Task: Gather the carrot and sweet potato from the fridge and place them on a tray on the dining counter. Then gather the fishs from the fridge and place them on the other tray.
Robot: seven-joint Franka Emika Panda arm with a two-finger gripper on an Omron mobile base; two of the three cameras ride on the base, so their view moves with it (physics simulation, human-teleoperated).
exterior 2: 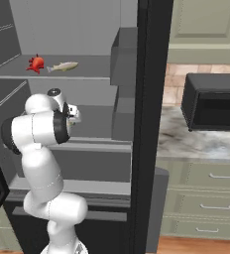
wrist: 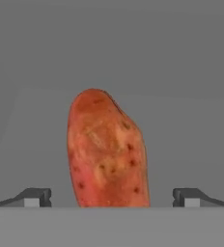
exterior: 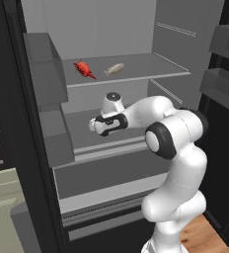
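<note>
The black fridge [exterior: 8,123] stands open, and my arm reaches onto its middle shelf. A stubby reddish-orange sweet potato [wrist: 106,149] stands on that grey shelf, right between my fingertips. My gripper [wrist: 111,198] is open, with a finger well clear on each side of it and nothing held. From the base cameras the hand [exterior: 97,125] [exterior 2: 73,114] hovers just above the middle shelf. On the shelf above lie the two fishs, a red one [exterior: 84,70] [exterior 2: 35,63] and a pale slim one [exterior: 115,69] [exterior 2: 62,66]. The carrot, trays and dining counter are out of view.
Grey door bins [exterior: 45,64] jut in on the left of the shelves, and more bins [exterior: 225,44] hang on the right door. A closed crisper drawer [exterior: 111,173] sits below my hand. Beyond the fridge, a black microwave [exterior 2: 213,101] rests on a marble wall counter [exterior 2: 186,139].
</note>
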